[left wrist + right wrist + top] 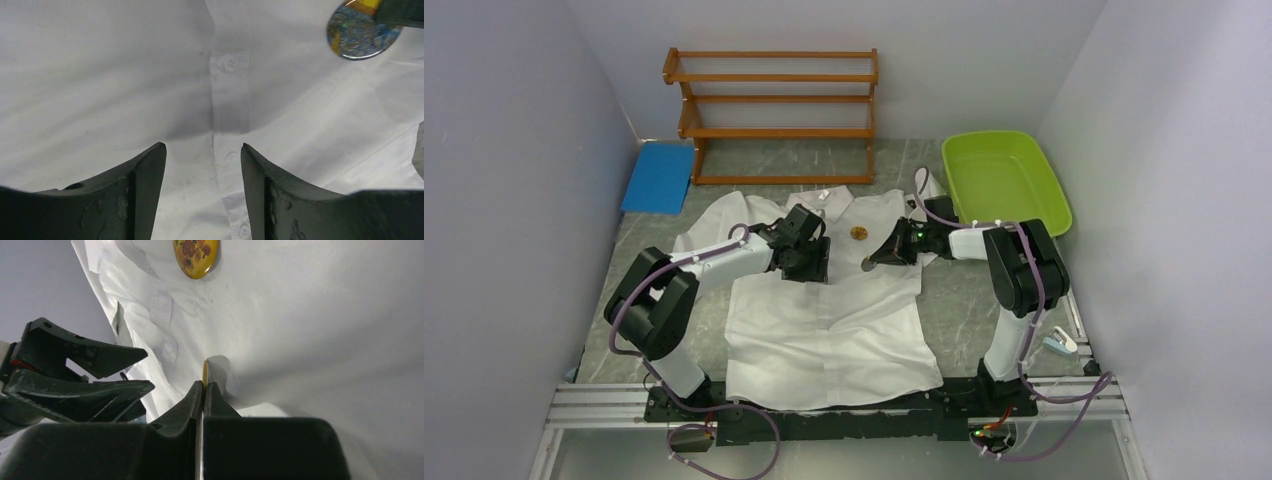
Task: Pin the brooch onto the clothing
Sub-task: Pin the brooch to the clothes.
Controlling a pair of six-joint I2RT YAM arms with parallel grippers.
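One blue brooch (362, 32) is pinched edge-on in the right jaws, close against the shirt (824, 330). The left jaws, spread over the placket (230, 100), should hold the fabric taut.

1. No readable text, label, brand or number in any view.
2. yellow brooch (195, 257) face: flower picture only, no lettering.
3. blue-mottled brooch (357, 37) face: pattern only, no lettering.

Clamped edge-on brooch (205, 371) in right gripper (203, 390) | held against white shirt (310, 330) | noted yellow floral brooch (196, 257) lying above | noted left gripper (150, 370) at left
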